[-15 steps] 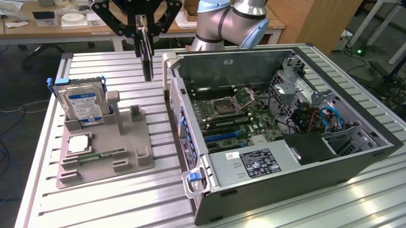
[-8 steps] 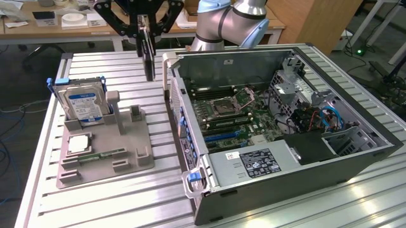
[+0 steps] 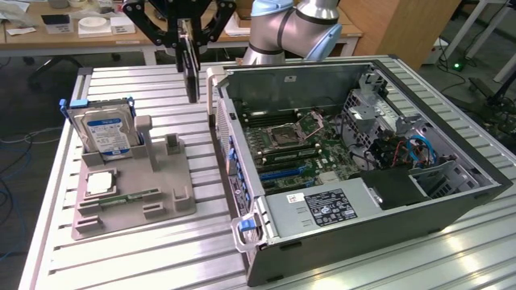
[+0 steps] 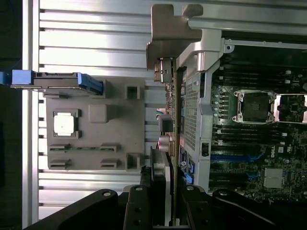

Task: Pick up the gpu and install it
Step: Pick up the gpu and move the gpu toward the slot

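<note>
Black two-fingered gripper [image 3: 191,37] high over the ribbed aluminium table [image 3: 161,254]. Its fingers [image 3: 168,35] are clenched on the gpu [image 3: 193,72], a thin flat card with a dark black face and a silvery-grey edge. Wrist view agrees: gripper [image 4: 163,203] pinches the gpu [image 4: 175,115] across its thin section.

Where: the gpu is off the table, in the air, between the grey moulded parts fixture [image 3: 161,208] and the near wall of the open dark-grey computer case [image 3: 354,241]. It is just beside that wall, not touching as far as I can tell, and not yet over the green motherboard [image 3: 322,151].

Orientation: in the exterior view it hangs edge-on, long axis close to upright, running down from the fingers. Judging from the wrist view, its flat faces lie along the case wall, so across the line of the blue expansion slots [image 3: 282,173].

Why so, my reading:
- A grip at the upper end leaves the lower edge free.
- The case lies on its side, lid off, so the board faces up and can be reached from above.
- The fixture gives each part its own pocket for a clean pinch. The boxy silver hard drive with blue-white label [image 3: 105,134] stands upright in its cradle. The square silver processor chip [image 3: 103,182] lies flat. The narrow green memory stick [image 3: 133,196] sits on edge in its groove
</note>
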`<action>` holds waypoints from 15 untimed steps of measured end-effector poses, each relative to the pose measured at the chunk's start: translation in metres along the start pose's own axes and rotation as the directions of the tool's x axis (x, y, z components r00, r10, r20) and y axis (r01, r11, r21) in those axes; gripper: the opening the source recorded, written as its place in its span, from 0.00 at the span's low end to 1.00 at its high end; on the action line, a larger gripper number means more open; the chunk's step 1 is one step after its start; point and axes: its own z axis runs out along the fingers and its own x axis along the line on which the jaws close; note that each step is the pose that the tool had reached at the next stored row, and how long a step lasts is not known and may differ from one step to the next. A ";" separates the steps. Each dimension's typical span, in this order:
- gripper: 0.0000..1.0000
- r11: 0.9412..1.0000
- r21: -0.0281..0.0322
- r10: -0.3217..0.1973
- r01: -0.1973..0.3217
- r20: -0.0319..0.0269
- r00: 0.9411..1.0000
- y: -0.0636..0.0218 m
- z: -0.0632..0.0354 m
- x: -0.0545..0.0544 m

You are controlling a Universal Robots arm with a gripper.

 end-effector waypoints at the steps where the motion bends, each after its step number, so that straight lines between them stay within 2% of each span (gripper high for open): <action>1: 0.28 1.000 0.000 0.000 0.000 0.000 1.000 0.0000 0.0000 0.000; 15: 0.28 1.000 0.000 0.000 0.000 0.000 1.000 -0.0001 0.0001 -0.008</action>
